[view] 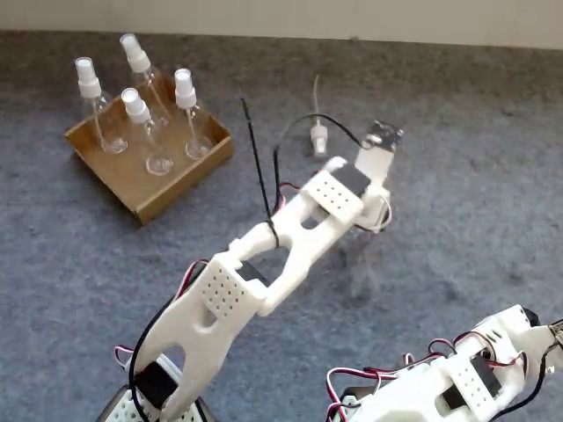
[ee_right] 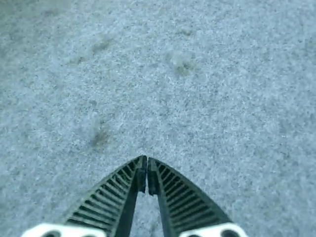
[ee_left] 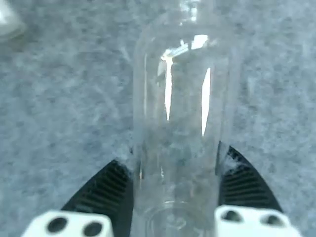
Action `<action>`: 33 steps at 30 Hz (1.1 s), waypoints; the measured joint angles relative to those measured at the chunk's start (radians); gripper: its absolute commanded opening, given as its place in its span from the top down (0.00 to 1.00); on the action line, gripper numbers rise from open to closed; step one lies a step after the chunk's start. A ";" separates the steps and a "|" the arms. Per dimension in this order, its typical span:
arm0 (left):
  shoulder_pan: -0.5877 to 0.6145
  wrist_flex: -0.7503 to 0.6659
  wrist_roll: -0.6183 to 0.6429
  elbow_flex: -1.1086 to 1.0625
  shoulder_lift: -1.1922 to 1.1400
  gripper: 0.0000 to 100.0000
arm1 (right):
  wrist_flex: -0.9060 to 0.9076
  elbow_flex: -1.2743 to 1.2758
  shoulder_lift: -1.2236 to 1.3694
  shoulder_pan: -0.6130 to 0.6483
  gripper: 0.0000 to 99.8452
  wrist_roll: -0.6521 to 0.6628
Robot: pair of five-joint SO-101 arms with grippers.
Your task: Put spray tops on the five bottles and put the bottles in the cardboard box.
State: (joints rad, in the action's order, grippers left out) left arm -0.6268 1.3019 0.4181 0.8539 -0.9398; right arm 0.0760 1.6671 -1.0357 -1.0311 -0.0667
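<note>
Held a clear bottle (ee_left: 182, 98) in the left gripper (ee_left: 175, 163), black ribbed fingers (ee_left: 106, 187) pinching its sides near the base. Lay in line with those fingers, long axis running straight out from the wrist, base toward the camera and neck pointing away. Showed no spray top on the part of the neck in view. Could not tell whether it rested on the grey table (view: 457, 132) or hung just above it.

From the high view, found the left arm (view: 290, 237) stretched from the near edge toward the middle of the table, with the bottle a faint clear shape beneath its far end. Found one loose spray top (view: 318, 136) lying flat on the table just past that arm's end, thin tube pointing toward the far edge.

Counted four more bottles (view: 154, 145) standing upright, necks up, in the cardboard box (view: 167, 198) at the far left, each with a white spray top on.

Found the right gripper (ee_right: 147, 165) over bare table, fingers (ee_right: 118, 197) pressed together tip to tip with nothing between them, the right arm (view: 457, 378) folded at the near right corner.
</note>
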 measured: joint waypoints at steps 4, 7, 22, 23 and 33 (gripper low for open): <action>0.040 0.167 0.000 0.091 0.034 0.96 | 0.000 0.000 0.000 0.000 0.99 0.000; 0.054 0.284 -0.002 0.178 0.040 0.96 | 0.000 0.000 0.000 0.000 0.99 0.000; 0.149 0.453 -0.382 0.416 0.144 0.97 | 0.000 0.000 0.000 0.000 0.99 0.000; 0.149 0.453 -0.390 0.397 0.184 0.97 | 0.000 0.000 0.000 0.000 0.99 0.000; 0.163 0.453 -0.399 -0.095 0.651 0.96 | 0.000 0.000 0.000 0.000 0.99 0.000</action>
State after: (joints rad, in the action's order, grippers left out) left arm -0.4641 1.7545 0.0192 0.7587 -0.2892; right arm 0.0760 1.6671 -1.0357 -1.0311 -0.0667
